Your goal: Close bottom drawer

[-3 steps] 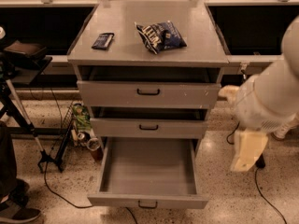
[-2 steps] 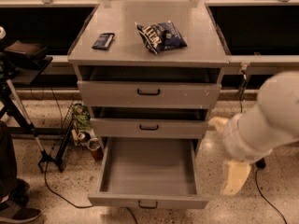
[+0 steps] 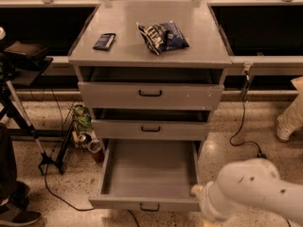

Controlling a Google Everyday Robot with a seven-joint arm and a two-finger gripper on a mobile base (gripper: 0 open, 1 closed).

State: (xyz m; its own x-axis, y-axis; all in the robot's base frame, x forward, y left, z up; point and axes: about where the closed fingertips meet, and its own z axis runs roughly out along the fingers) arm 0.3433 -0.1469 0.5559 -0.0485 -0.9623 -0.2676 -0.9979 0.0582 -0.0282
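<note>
The bottom drawer (image 3: pixel 149 174) of the grey cabinet is pulled far out; it is a wide shallow tray, empty inside, with a small black handle (image 3: pixel 149 206) on its low front panel. My white arm (image 3: pixel 251 190) reaches in from the lower right, its end beside the drawer's right front corner. My gripper (image 3: pixel 208 221) hangs at the frame's bottom edge, just right of the drawer front, and is mostly cut off. The middle drawer (image 3: pixel 150 129) and the top drawer (image 3: pixel 150 96) each stand slightly out.
A blue chip bag (image 3: pixel 162 36) and a small dark packet (image 3: pixel 104 41) lie on the cabinet top. A tripod (image 3: pixel 23 126) and a wire rack with cans (image 3: pixel 83 126) stand at the left. A cable (image 3: pixel 241 136) runs over the floor at the right.
My arm has moved down and left, from beside the cabinet's right side to the bottom drawer's right front corner. The drawer has not moved.
</note>
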